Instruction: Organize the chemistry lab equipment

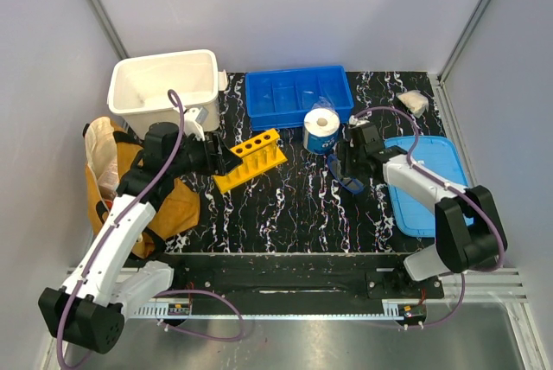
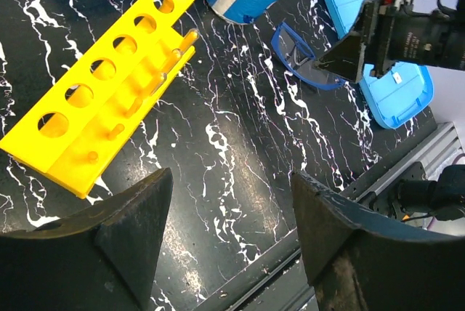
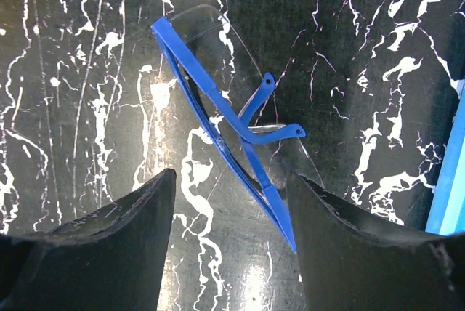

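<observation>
Two grippers: both stand wide open, and neither has hold of anything.
Left gripper (image 2: pixel 229 242): it hovers over the marbled black table (image 2: pixel 240 166), with bare tabletop showing in the broad gap between its dark fingers (image 2: pixel 123 231).
Right gripper (image 3: pixel 229 253): it is low over the same table, and its fingers (image 3: pixel 109 253) are spread about as far as the left pair.
Test-tube rack (image 2: pixel 102 100): yellow, with six round holes in a row. It lies ahead of the left fingers and off towards the finger on the left of the wrist view, apart from both tips.
Goggles (image 3: pixel 218 107): blue-rimmed with a clear lens, they rest on the table straight ahead of the right fingers, slanting across the gap. Both temple arms are folded across the frame. The near end comes down just beside the finger on the right of the wrist view, and I cannot tell whether it touches.
Goggles from the left side: well ahead of the left fingers, towards the finger on the right of that view, right under the right gripper's tips.
Paper roll (image 1: pixel 321 130): white in a blue wrapper, it stands beyond the goggles from the right fingers.
Blue lid (image 1: pixel 428 184): flat on the table beside the right gripper, on its outer side.
</observation>
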Available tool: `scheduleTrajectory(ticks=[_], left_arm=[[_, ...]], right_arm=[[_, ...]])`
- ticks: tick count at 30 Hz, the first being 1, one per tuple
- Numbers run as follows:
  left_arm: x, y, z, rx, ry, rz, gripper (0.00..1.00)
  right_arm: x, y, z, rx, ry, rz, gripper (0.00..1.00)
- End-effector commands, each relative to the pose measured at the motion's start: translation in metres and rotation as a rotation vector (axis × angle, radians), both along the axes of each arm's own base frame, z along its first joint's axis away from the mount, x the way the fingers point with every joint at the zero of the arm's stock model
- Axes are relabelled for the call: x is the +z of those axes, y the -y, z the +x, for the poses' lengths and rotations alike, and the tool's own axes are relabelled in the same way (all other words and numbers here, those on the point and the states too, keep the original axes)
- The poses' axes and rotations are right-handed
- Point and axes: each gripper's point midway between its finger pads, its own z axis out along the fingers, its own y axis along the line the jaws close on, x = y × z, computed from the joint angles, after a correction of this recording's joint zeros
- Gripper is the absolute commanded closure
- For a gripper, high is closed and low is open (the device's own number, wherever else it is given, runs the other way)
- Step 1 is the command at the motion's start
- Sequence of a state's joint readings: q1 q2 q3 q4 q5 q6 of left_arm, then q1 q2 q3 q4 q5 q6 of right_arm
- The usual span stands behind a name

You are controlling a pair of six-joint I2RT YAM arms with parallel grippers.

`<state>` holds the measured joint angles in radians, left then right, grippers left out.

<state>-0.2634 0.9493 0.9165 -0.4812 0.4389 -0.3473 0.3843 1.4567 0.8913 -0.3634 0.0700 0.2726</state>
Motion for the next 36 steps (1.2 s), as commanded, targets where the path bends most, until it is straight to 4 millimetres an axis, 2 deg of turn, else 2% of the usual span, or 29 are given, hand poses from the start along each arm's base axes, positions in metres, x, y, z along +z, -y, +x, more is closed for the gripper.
scheduleTrajectory(ticks=[1, 6, 10, 15, 23, 28, 32, 36], left_arm=[[0.022, 0.008, 0.002, -0.030, 0.112, -0.028, 0.30], [0.020, 0.010, 0.003, -0.036, 0.102, -0.034, 0.30], [0.023, 0.009, 0.001, -0.036, 0.114, -0.038, 0.30], [0.021, 0.009, 0.003, -0.030, 0.110, -0.035, 0.30], [0.020, 0.004, 0.007, 0.000, 0.114, -0.005, 0.31], [0.017, 0.004, 0.009, 0.003, 0.104, -0.001, 0.32], [0.017, 0.006, 0.010, 0.000, 0.090, -0.004, 0.34], [0.018, 0.014, 0.011, -0.024, 0.050, -0.043, 0.35]], right_arm=[[0.003, 0.006, 0.015, 0.015, 0.012, -0.061, 0.33], [-0.005, 0.010, 0.019, 0.014, -0.023, -0.107, 0.38], [-0.015, 0.022, 0.014, -0.002, -0.070, -0.180, 0.43], [-0.027, 0.022, 0.006, 0.022, -0.126, -0.187, 0.50], [-0.027, 0.019, -0.005, 0.044, -0.138, -0.160, 0.72], [-0.027, 0.006, -0.020, 0.087, -0.168, -0.077, 0.85], [-0.012, -0.008, -0.029, 0.120, -0.142, 0.020, 0.97], [0.021, -0.036, -0.038, 0.188, -0.068, 0.203, 1.00]])
